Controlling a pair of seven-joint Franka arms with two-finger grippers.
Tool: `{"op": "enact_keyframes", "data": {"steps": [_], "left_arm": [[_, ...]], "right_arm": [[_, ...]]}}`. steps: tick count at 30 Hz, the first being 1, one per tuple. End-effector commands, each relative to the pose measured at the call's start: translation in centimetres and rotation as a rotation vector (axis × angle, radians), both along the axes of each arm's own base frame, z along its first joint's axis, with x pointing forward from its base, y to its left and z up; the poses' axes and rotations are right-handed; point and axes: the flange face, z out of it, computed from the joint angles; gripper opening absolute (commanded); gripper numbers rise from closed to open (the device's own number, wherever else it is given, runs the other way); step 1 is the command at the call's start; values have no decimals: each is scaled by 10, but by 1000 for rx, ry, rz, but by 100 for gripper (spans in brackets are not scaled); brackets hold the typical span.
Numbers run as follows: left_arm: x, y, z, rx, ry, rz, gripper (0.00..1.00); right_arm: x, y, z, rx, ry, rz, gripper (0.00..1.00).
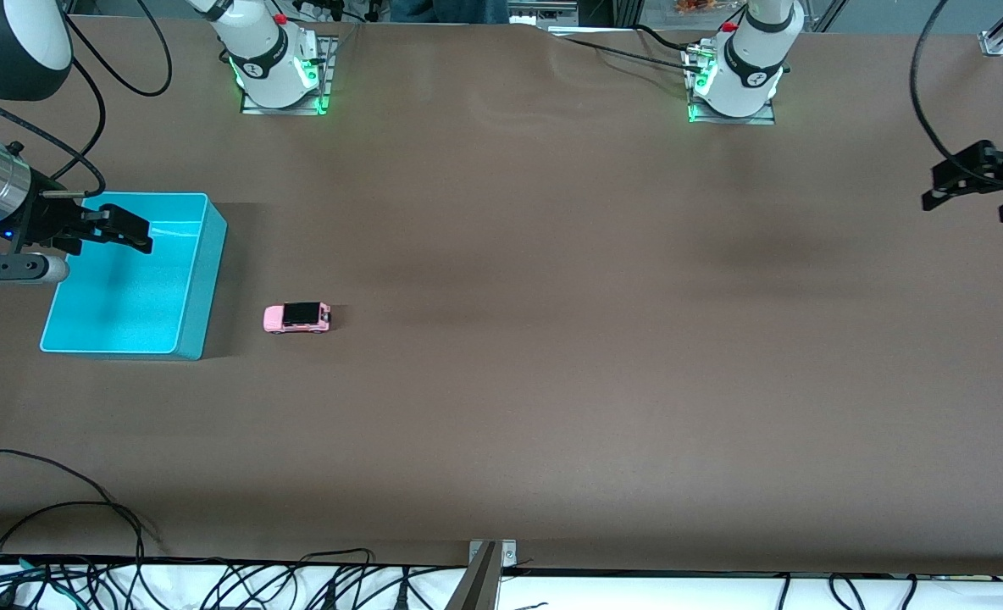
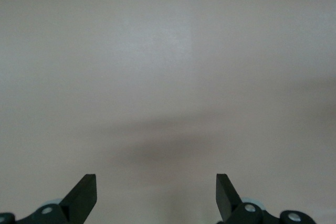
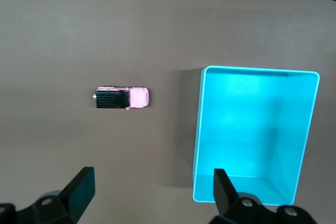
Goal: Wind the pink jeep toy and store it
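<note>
Where both end effectors gape, pink jeep toy (image 1: 296,317) upright, lengthwise toward turquoise bin (image 1: 201,280).

Turquoise bin (image 1: 192,280): open-topped rectangular box, nothing visible inside, resting on the brown table (image 1: 552,339) toward the right arm's end.
Bin interior: bright turquoise floor and walls, seen from above in the right wrist view (image 3: 252,129).
Brown table: plain matte surface carrying the bin; soft shadows fall on it well apart from the bin.
Black cables (image 1: 213,585): a tangle along the table edge nearest the front camera, well apart from the bin.
</note>
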Motion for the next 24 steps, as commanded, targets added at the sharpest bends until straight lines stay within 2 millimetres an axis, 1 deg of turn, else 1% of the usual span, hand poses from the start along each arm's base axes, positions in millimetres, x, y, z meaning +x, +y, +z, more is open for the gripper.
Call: {"op": "enact_keyframes", "data": {"steps": [1,2,5,8,15,16,17,18,20,22,24], "left_arm": [[-3,-17,8,27,7,17,100],[-3,-21,7,28,8,9,100],[-3,-23,7,27,9,6,100],[-3,-23,7,25,8,6,100],[-4,-29,8,23,11,-5,100],[-7,-30,11,25,5,-6,100],[-11,-28,19,26,-7,-2,100],[-15,-35,23,33,-12,-12,100],[-20,-57,24,45,-13,-55,100],[-21,-59,25,61,-17,-59,100],[-23,-67,26,73,-18,-71,100]], "right_arm": [[1,1,1,14,-5,-2,100],[2,2,0,14,-6,1,100],[4,5,1,15,-25,13,100],[5,8,-1,16,-22,67,100],[12,8,-14,18,-10,341,100],[13,9,-15,17,-13,386,100],[14,11,-16,16,-10,431,100],[15,14,-23,14,2,492,100],[18,20,-30,14,14,622,100],[21,25,-37,18,17,752,100],[26,31,-47,28,17,863,100]]}}
